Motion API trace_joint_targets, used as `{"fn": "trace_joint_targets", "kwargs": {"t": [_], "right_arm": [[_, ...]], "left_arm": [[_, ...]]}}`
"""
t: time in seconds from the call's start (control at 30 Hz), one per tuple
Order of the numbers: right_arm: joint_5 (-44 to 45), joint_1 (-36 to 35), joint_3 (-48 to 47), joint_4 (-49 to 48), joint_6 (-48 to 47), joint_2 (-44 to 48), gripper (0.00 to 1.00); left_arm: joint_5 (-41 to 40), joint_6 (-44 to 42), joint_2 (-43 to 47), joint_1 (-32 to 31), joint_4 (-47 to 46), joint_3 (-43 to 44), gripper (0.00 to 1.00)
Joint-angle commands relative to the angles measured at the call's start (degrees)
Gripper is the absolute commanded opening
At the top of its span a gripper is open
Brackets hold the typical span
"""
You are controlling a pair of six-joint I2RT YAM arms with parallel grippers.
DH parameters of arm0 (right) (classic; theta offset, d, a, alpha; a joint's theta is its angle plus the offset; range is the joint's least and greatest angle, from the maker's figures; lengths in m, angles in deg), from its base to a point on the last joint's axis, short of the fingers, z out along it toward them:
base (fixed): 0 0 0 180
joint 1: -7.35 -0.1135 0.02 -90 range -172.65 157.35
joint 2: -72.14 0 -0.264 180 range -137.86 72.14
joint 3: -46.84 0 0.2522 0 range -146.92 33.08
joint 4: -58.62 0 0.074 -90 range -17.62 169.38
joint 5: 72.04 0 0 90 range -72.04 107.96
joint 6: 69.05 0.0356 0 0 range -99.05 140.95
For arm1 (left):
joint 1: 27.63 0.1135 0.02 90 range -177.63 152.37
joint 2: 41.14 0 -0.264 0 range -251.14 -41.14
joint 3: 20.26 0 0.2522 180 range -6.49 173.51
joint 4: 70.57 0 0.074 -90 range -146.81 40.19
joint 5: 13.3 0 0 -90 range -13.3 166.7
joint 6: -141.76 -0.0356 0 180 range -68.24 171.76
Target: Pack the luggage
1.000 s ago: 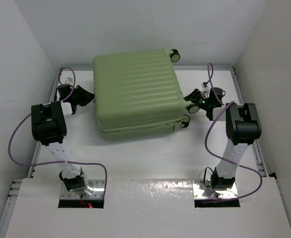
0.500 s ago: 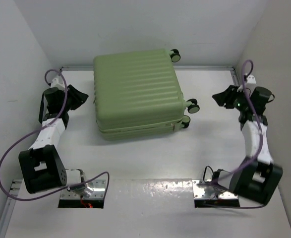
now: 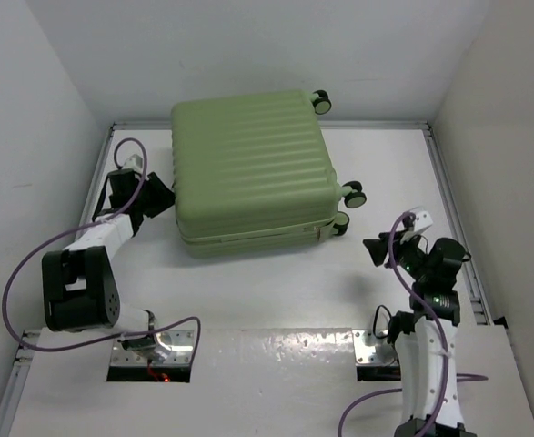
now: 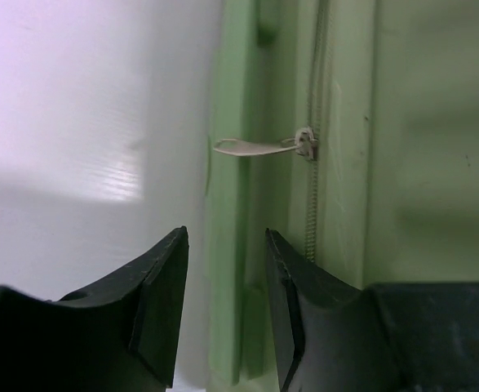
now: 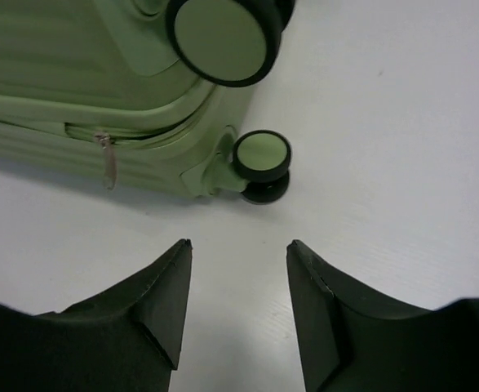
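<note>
The luggage [image 3: 248, 168] lies closed and flat at the back middle of the table [image 3: 276, 282]. Our left gripper [image 4: 226, 237] has its jaws parted with nothing between them, close by the luggage's left side seam, where a zipper pull [image 4: 255, 147] sticks out. Our right gripper [image 5: 239, 245], likewise parted and empty, hangs over bare table near a corner wheel [image 5: 262, 157], apart from it.

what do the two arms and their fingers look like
The left arm and the right arm are both built of white links with chunky black joint blocks. A thin purple cable loops loosely along each one. The left fingers and right fingers are matte black wedges with flat inner faces.
</note>
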Motion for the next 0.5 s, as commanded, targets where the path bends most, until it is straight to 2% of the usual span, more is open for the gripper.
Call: {"fn": "trace_joint_targets", "kwargs": {"t": [0.0, 0.1, 0.17, 0.2, 0.27, 0.3, 0.33, 0.47], "right_arm": [[-5.16, -0.69, 3.04, -5.44, 7.30, 2.57, 0.49], [-7.00, -1.48, 7.52, -16.15, 10.05, 2.76, 0.48], [-6.92, -3.67, 9.11, -18.63, 10.59, 0.40, 0.47], [-6.40, -4.38, 10.68, -22.90, 11.11, -0.40, 0.47], [-2.19, -8.93, 11.57, -26.18, 11.47, -4.09, 0.46], [0.70, -10.35, 12.36, -31.59, 11.38, -5.06, 0.46], [2.21, -15.23, 12.63, -33.30, 11.12, -8.20, 0.45], [15.72, -26.60, 12.80, -44.97, 8.22, -16.48, 0.38]], "left_arm": [[-1.87, -1.29, -1.14, -1.43, -3.25, 0.73, 0.45], [-4.76, -1.29, -3.68, -2.93, -3.25, 2.05, 0.44], [-6.17, -1.81, -6.31, -3.45, -2.64, 3.45, 0.40], [-7.83, -1.82, -7.20, -4.06, -2.63, 4.76, 0.39], [-8.90, -1.82, -8.96, -4.59, -2.11, 5.99, 0.36], [-8.91, -1.82, -10.71, -4.60, -2.11, 7.31, 0.35], [-8.91, -1.82, -11.51, -4.60, -2.11, 7.93, 0.33], [-9.43, -0.68, -13.89, -4.60, -0.88, 10.21, 0.26]]}}
